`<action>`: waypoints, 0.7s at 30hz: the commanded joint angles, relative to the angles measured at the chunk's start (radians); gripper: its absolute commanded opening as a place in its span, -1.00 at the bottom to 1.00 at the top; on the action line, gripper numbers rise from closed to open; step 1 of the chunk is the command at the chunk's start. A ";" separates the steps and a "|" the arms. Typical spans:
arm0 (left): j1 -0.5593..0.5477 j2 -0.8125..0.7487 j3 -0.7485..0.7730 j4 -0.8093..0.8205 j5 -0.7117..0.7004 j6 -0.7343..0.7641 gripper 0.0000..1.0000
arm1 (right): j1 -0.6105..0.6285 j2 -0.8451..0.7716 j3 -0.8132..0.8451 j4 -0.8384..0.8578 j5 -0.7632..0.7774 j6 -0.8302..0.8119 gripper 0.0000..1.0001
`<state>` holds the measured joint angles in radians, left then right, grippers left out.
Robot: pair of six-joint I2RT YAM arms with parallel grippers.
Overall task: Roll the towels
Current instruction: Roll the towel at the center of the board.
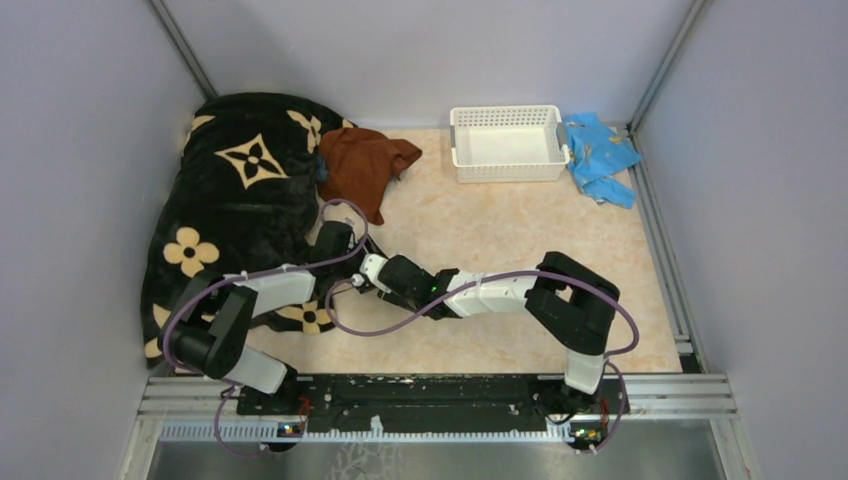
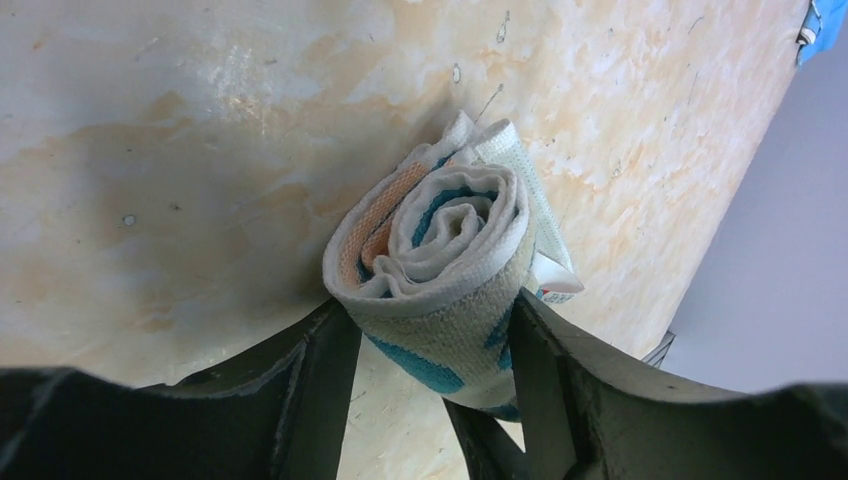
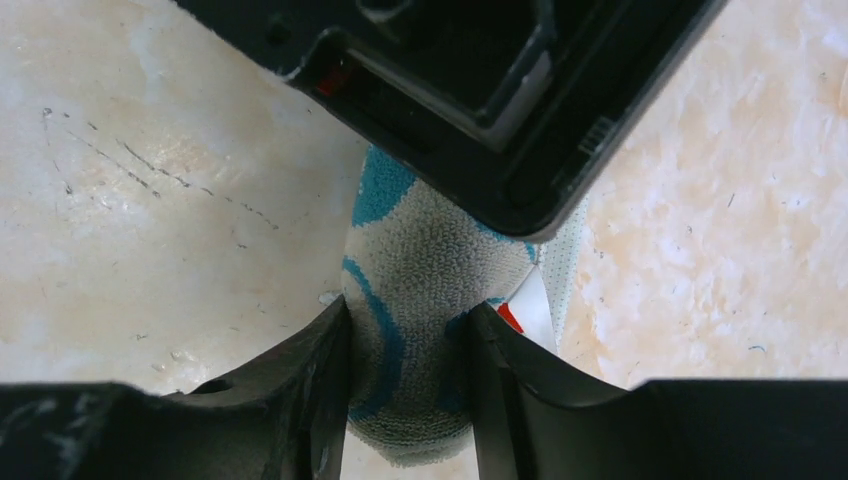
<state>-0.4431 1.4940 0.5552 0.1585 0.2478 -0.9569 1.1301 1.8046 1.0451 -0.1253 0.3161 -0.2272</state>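
Observation:
The small teal-and-white towel (image 2: pixel 440 250) is wound into a tight roll just above the tabletop, its spiral end facing the left wrist camera. My left gripper (image 2: pixel 428 302) is opening around the roll, one finger on each side. My right gripper (image 3: pixel 408 310) is shut on the same roll (image 3: pixel 410 280), with the left gripper's black body directly above it. In the top view both wrists meet at the table's left centre and cover the roll. The rust-brown towel (image 1: pixel 362 165) lies crumpled at the back left, with a sliver of dark grey-blue cloth (image 1: pixel 321 167) at its left edge.
A big black blanket with tan flowers (image 1: pixel 240 190) fills the left side. A white basket (image 1: pixel 505 145) stands at the back, and a bright light-blue cloth (image 1: pixel 598 155) lies right of it. Metal rails border the marbled tabletop (image 1: pixel 520 230).

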 commanded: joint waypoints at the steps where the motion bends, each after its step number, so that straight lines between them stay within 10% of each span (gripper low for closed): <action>1: -0.003 -0.002 -0.017 -0.136 -0.050 0.062 0.28 | -0.025 0.056 -0.017 -0.025 -0.127 0.051 -0.31; 12: 0.023 -0.247 -0.097 -0.096 -0.004 0.028 0.50 | -0.310 0.048 -0.033 -0.017 -0.830 0.283 -0.54; 21: 0.023 -0.129 -0.134 0.143 0.101 -0.055 0.50 | -0.464 0.149 -0.091 0.163 -1.157 0.489 -0.54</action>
<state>-0.4236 1.3033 0.4271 0.1574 0.2897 -0.9695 0.6777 1.8687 1.0035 0.0547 -0.6666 0.1539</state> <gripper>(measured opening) 0.750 0.302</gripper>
